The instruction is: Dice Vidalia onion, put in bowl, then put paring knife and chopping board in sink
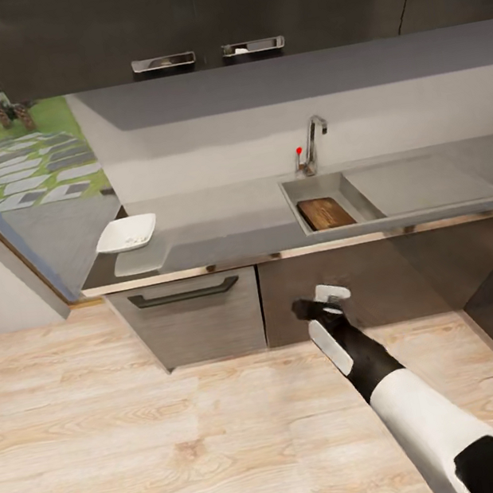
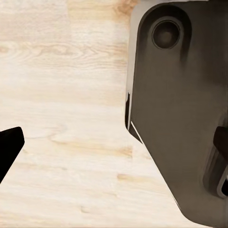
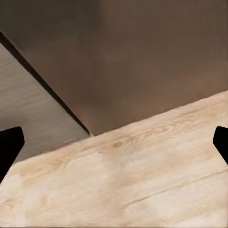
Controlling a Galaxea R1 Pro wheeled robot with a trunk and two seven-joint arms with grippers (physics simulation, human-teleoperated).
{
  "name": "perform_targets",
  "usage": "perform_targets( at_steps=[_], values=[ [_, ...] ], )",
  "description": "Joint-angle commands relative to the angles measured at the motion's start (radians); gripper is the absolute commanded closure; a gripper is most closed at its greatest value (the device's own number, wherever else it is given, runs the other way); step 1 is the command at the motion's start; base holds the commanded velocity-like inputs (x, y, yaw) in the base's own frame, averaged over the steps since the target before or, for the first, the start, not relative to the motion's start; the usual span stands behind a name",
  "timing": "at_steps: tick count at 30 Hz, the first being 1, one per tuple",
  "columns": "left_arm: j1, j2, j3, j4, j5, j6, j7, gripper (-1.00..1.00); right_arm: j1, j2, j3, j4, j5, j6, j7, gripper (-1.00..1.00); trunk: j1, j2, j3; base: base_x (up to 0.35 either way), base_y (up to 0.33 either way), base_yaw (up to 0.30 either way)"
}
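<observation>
right gripper (image 1: 315,305): jaws wide apart, empty, low before cabinets | left gripper (image 2: 114,142): spread, empty | chopping board (image 1: 325,213) in sink (image 1: 310,183) | bowl (image 1: 126,233) far left on countertop (image 1: 219,231)

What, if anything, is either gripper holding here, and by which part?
Nothing is held. The right gripper has its jaws wide apart over bare floor. Nothing sits by the two left fingertips in view. The chopping board lies in the sink.
</observation>
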Motion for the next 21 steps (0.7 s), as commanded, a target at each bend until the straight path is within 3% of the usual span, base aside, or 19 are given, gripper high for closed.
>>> perform_targets(
  at_steps=[1, 2, 4, 5, 6, 8, 9, 11, 13, 15, 19, 21],
  values=[
    [-0.002, -0.001, -0.007, 0.003, 0.010, -0.008, 0.000, -1.00, -0.001, -0.001, 0.004, 0.138, 0.037, -0.090, 0.066, -1.00, 0.001, -0.002, -0.002, -0.009, 0.000, 0.000],
    [-0.002, -0.001, -0.006, 0.001, 0.010, -0.010, 0.000, -1.00, -0.001, 0.002, 0.004, 0.317, 0.098, -0.244, 0.165, -1.00, 0.001, -0.002, -0.002, -0.005, 0.000, 0.000],
    [-0.002, -0.001, -0.005, -0.004, 0.009, -0.021, 0.000, -1.00, -0.001, 0.007, 0.004, 0.558, 0.169, -0.467, 0.270, -1.00, 0.001, -0.002, -0.002, -0.002, 0.000, 0.000],
    [-0.002, -0.001, -0.004, -0.015, 0.009, -0.029, 0.001, -1.00, 0.012, 0.009, 0.004, 0.669, 0.208, -0.616, 0.326, -1.00, 0.001, -0.002, -0.002, 0.000, 0.000, 0.000],
    [-0.002, -0.001, -0.003, -0.025, 0.009, -0.032, 0.001, -1.00, 0.049, 0.006, 0.003, 0.706, 0.223, -0.687, 0.350, -1.00, 0.001, -0.002, -0.002, 0.000, 0.000, 0.000],
    [-0.002, 0.003, -0.003, -0.070, 0.009, -0.035, 0.005, -1.00, 0.192, -0.022, 0.002, 0.752, 0.245, -0.786, 0.380, -1.00, 0.001, -0.002, -0.002, 0.000, 0.000, 0.000],
    [-0.002, 0.004, -0.002, -0.082, 0.009, -0.036, 0.006, -1.00, 0.221, -0.033, 0.003, 0.756, 0.247, -0.801, 0.384, -1.00, 0.001, -0.002, -0.002, 0.000, 0.000, 0.000],
    [-0.002, 0.014, -0.001, -0.153, 0.009, -0.037, 0.010, -1.00, 0.356, -0.096, 0.003, 0.769, 0.251, -0.897, 0.400, -1.00, 0.001, -0.002, -0.002, 0.000, 0.000, 0.000],
    [-0.002, 0.018, -0.001, -0.231, 0.009, -0.038, 0.012, -1.00, 0.471, -0.131, 0.003, 0.773, 0.251, -1.003, 0.431, -1.00, 0.001, -0.002, -0.002, 0.000, 0.000, 0.000],
    [-0.002, 0.021, -0.001, -0.287, 0.009, -0.039, 0.012, -1.00, 0.544, -0.141, 0.002, 0.774, 0.251, -1.060, 0.450, -1.00, 0.001, -0.002, -0.002, 0.000, 0.000, 0.000],
    [-0.002, 0.034, -0.003, -0.288, 0.009, -0.148, 0.012, -1.00, 0.579, -0.141, -0.003, 0.771, 0.235, -1.094, 0.450, -1.00, 0.001, -0.002, 0.000, 0.000, 0.000, 0.000],
    [-0.002, 0.037, -0.004, -0.244, 0.009, -0.219, 0.014, -1.00, 0.583, -0.145, -0.004, 0.771, 0.195, -1.100, 0.450, -1.00, 0.001, -0.002, 0.003, 0.000, 0.000, 0.000]
  ],
)
